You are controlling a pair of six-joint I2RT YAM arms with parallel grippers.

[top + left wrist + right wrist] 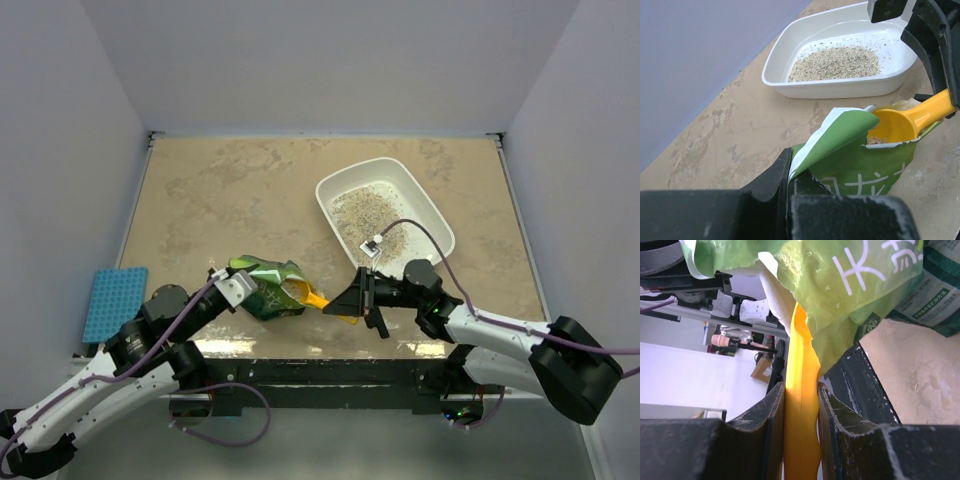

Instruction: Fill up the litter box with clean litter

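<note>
Litter box [424, 203] sits a little right of centre near the back of the table [220, 200], angled, well apart from the action near the arms. Closer in, the green bag [265, 290] lies crumpled. The left gripper [240, 290] is clamped tight on the bag's torn edge, propping the mouth up. The right gripper [350, 298] has its jaws narrow, pinching the handle of the yellow scoop [312, 296], w/ the bowl end tucked into the bag mouth. It looks like a scoop-load step to me. Clean litter [358, 213] covers only part of the box floor and the rest is bare white, so it's nowhere near full imo. Risks: the handle looks slim in the jaws, so a loaded bowl could twist & spill grains on the table on the way to the box. Digging too hard could also tug the bag out of the left pinch or fold the mouth shut. The left wrist cam shows a bit of litter at the bag mouth in the bowl, which the top cam also shows. Only the right wrist cam shows the handle sitting squarely btw both fingers, but it has no box in frame.
</note>
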